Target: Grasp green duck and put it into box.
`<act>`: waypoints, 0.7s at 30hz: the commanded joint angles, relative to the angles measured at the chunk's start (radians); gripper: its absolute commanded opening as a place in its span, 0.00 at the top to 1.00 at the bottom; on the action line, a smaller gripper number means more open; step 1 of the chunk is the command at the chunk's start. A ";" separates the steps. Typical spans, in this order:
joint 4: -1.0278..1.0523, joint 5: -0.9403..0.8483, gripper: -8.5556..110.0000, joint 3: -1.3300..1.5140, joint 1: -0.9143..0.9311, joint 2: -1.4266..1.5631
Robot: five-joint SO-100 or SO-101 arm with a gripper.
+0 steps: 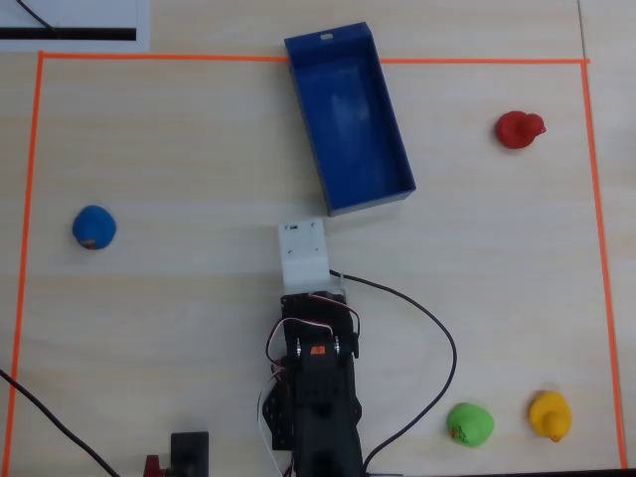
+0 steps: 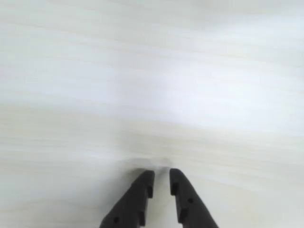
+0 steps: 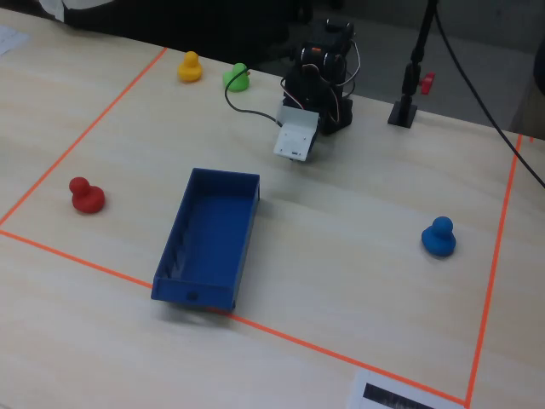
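The green duck [image 1: 469,424] sits on the table at the lower right of the overhead view, next to a yellow duck. In the fixed view the green duck [image 3: 236,77] is at the far side, left of the arm's base. The blue box [image 1: 353,124] lies open and empty at the top centre; in the fixed view the box [image 3: 213,234] is in the middle. My gripper [image 2: 161,176] hangs over bare table, its jaws almost together with nothing between them. The white wrist housing [image 1: 303,250] covers it from above, just below the box's near end and far from the green duck.
A yellow duck [image 1: 550,414] is right of the green one. A red duck [image 1: 519,129] is at the upper right and a blue duck [image 1: 93,227] at the left. Orange tape [image 1: 30,199] frames the work area. A black cable [image 1: 437,338] loops right of the arm.
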 commanded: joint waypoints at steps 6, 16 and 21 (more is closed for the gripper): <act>0.023 0.005 0.90 0.003 -0.008 -0.011; 0.023 0.005 0.90 0.003 -0.008 -0.011; 0.023 0.018 0.91 0.003 -0.011 -0.011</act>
